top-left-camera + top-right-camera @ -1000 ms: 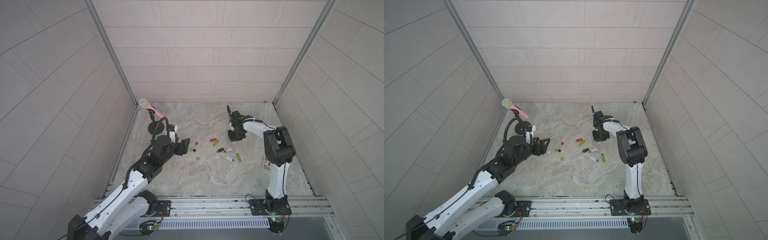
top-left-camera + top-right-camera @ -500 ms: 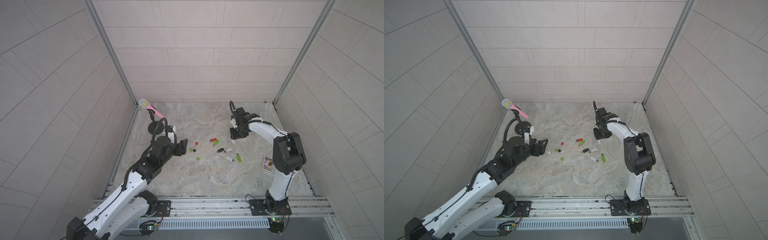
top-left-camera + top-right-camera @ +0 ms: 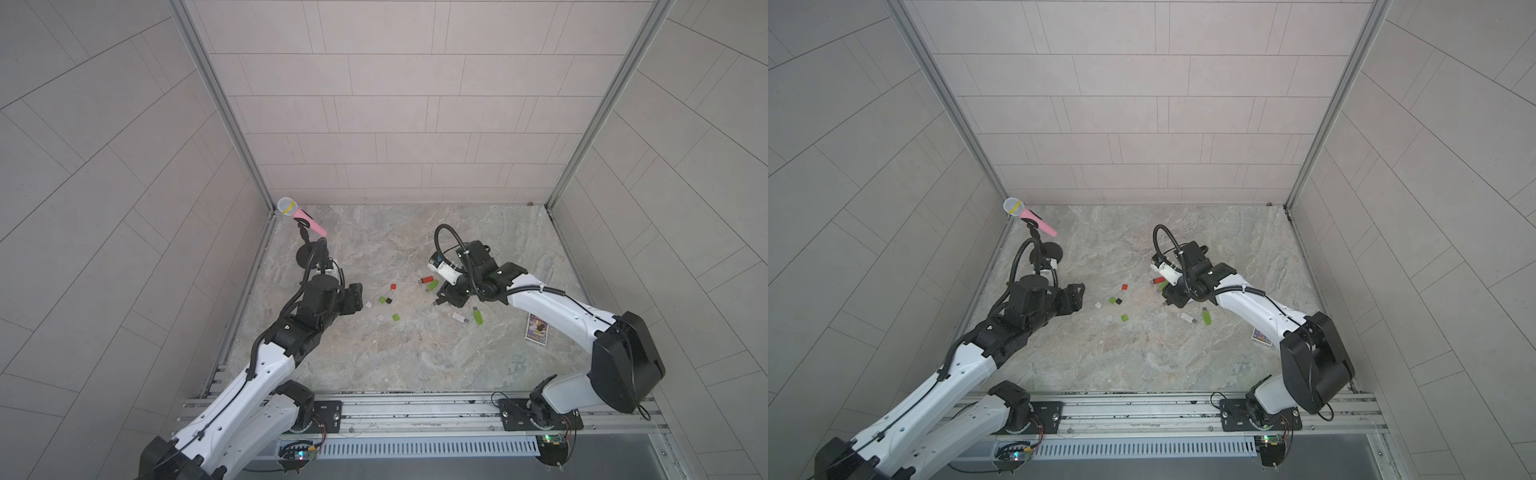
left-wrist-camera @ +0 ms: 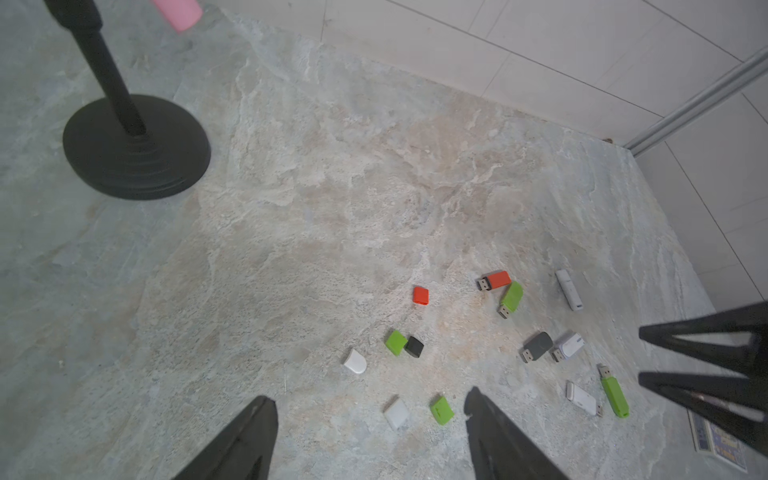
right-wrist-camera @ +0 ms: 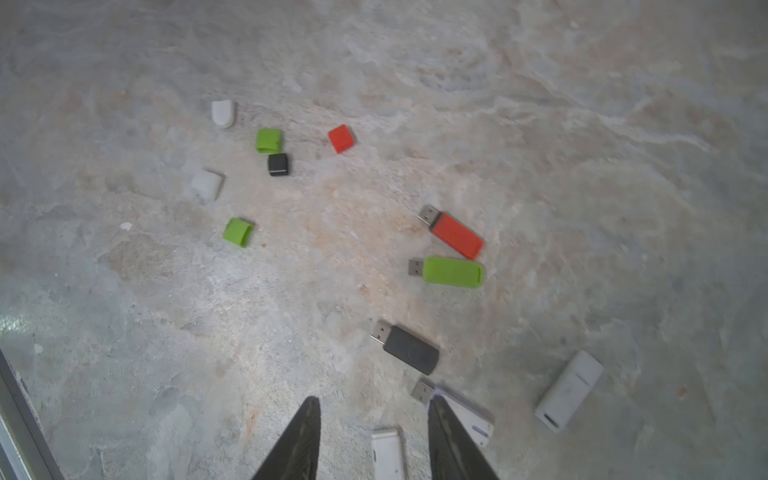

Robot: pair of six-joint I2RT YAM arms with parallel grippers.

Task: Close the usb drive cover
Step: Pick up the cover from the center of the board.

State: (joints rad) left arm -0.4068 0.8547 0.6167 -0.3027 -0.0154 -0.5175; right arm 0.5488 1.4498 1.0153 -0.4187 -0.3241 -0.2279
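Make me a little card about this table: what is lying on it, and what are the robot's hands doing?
Surface: marble table
Loose caps: six, including red cap and black cap
Uncapped drives: red USB drive, green USB drive, black USB drive, plugs bare
Left gripper: open, empty
Right gripper: open, empty
Extra: pink microphone on a black stand

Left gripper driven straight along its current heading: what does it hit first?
Probably the rounded white cap, lying on the table almost dead ahead of the open left gripper. Height is unclear, so it may meet bare table first.
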